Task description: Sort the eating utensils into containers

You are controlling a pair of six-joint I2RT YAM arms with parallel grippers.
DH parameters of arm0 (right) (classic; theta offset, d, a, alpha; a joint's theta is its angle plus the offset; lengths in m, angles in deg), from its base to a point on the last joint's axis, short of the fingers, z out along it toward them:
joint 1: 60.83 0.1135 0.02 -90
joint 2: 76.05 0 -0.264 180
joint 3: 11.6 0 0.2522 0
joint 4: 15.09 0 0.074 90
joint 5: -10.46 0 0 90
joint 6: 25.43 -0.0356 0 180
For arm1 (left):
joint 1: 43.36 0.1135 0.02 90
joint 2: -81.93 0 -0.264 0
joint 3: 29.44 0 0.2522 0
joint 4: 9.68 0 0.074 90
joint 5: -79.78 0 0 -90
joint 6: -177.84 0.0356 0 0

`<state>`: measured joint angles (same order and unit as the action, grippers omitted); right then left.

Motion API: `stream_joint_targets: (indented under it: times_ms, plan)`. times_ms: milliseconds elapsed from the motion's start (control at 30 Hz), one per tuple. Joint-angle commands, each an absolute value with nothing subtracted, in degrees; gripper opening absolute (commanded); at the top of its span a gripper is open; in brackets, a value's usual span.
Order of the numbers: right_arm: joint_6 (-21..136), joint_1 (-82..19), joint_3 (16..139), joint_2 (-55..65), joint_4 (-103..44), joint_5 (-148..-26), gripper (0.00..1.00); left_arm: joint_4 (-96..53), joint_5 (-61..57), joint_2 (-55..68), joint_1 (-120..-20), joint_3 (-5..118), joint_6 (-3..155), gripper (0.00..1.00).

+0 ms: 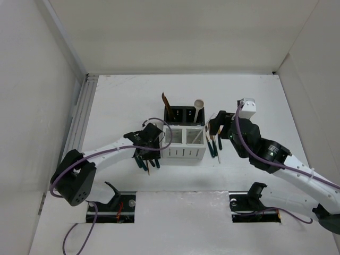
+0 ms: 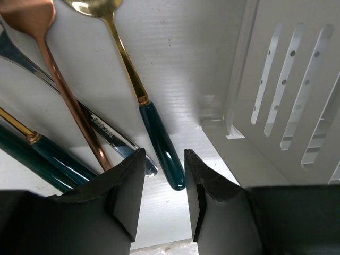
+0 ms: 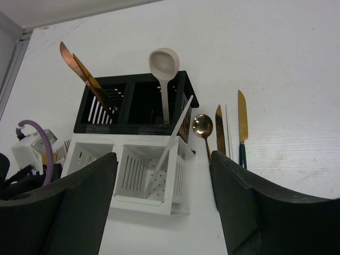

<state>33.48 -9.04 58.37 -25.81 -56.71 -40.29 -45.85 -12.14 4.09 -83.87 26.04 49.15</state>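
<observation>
A few utensils (image 3: 163, 79) stood in the containers (image 3: 133, 79); more lay on the counter (image 3: 276, 64) beside the narrowly parted left fingers (image 2: 125, 186) and wide-spread right fingers (image 3: 79, 202).

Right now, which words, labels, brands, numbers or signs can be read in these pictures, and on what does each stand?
Silver utensil, left wrist view: a small stamped mark on its handle, too blurred to read.
Nothing else in any view bears text that shows.

Copper spoon (image 2: 32, 18): bowl cut by top edge. Gold spoon (image 2: 142, 98): likewise. Two teal handles (image 2: 58, 156): ends hidden behind left claw (image 2: 164, 156).
</observation>
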Motion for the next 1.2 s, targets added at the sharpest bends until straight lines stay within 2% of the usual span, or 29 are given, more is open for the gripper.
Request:
stream_joint_targets:
  times_ms: [0,400,467,533,667,967,1167]
  plan:
    - [31.8,-8.8,58.1,-26.6,-58.1,-38.8,0.76,-48.1,-14.4,4.2,-84.0,28.1,48.4,0.32]
    - [30.7,-8.8,59.1,-28.2,-61.6,-35.8,0.76,-48.5,-17.5,-2.2,-84.0,28.1,46.7,0.31]
    - [30.7,-8.8,59.1,-28.8,-61.6,-35.2,0.76,-48.5,-18.1,-2.7,-82.8,27.4,46.7,0.24]
    - [30.7,-8.8,59.1,-28.8,-62.2,-35.2,0.76,-48.5,-18.1,-2.7,-82.0,26.8,47.4,0.08]
    - [30.7,-8.8,58.6,-28.8,-62.2,-34.7,0.76,-48.0,-18.1,-3.2,-80.3,26.2,49.3,0.00]
    - [30.7,-8.8,58.1,-29.3,-63.3,-34.2,0.76,-45.1,-16.0,-3.2,-79.0,25.8,50.6,0.00]
    - [32.0,-8.8,59.2,-29.3,-63.8,-34.7,0.73,-43.8,-11.3,3.4,-76.1,29.8,58.5,0.00]
